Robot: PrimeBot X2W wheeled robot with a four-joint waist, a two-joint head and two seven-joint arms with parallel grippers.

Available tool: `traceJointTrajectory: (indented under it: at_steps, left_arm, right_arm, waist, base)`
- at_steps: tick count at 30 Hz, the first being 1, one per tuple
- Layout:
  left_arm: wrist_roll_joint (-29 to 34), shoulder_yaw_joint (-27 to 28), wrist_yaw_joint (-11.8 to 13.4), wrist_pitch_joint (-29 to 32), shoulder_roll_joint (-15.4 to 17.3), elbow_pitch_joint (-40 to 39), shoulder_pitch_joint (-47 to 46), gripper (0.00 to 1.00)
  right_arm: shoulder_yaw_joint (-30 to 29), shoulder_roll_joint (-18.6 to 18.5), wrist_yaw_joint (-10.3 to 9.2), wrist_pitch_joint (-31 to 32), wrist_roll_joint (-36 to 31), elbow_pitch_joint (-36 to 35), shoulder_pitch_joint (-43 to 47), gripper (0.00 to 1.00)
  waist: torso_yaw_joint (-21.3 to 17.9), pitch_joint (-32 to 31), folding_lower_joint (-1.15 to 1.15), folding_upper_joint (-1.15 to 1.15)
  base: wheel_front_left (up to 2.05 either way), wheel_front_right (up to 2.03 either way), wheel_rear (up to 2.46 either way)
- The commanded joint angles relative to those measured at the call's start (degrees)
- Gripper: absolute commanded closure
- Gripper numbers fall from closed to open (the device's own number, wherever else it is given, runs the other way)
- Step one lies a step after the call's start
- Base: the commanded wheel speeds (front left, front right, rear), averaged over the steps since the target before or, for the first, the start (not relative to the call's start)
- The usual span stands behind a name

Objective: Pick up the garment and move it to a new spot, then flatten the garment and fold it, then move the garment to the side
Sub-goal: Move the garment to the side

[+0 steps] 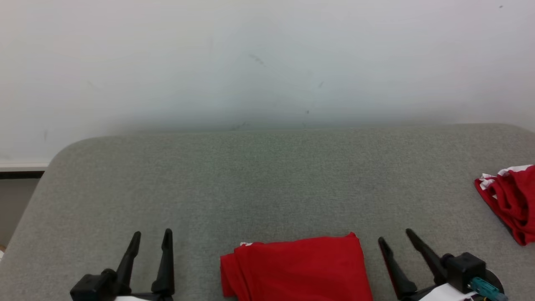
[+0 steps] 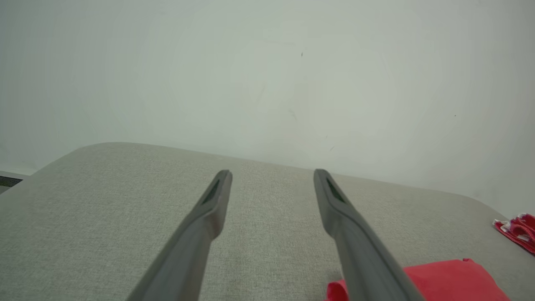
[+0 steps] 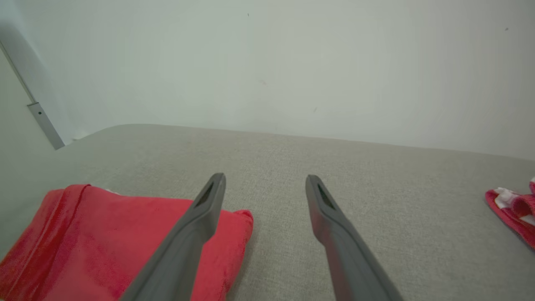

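A red garment lies folded into a compact rectangle at the near edge of the grey padded surface, between my two grippers. My left gripper stands open to its left, a short gap away, with nothing between its fingers. My right gripper stands open just right of the garment's right edge, also empty. In the left wrist view the garment lies low at the right, partly behind the right finger. The right wrist view has the garment at lower left under the left finger.
A second red and white cloth lies bunched at the surface's right edge; this cloth also appears far right in the right wrist view. A pale wall stands right behind the surface. The surface's left edge curves down.
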Motion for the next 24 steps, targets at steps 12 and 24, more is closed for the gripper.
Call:
traceJointTrajectory:
  at_steps: [12, 24]
  left_arm:
    - [0.0, -1.1, -0.4, -0.1, 0.2, 1.7, -0.7, 0.0]
    - [0.6, -2.1, -0.6, -0.1, 0.2, 2.7, -1.3, 0.0]
  right_arm:
    - [2.0, 3.1, -0.02, 14.1, 8.0, 14.6, -6.7, 0.0]
    - [1.1, 5.8, -0.02, 31.7, 17.6, 22.7, -4.6, 0.0]
  waist:
    - [6.8, 0.5, 0.0, 0.0]
    - [11.3, 1.2, 0.0, 0.0]
  base:
    - [0.0, 0.0, 0.0]
    - [0.0, 0.0, 0.0]
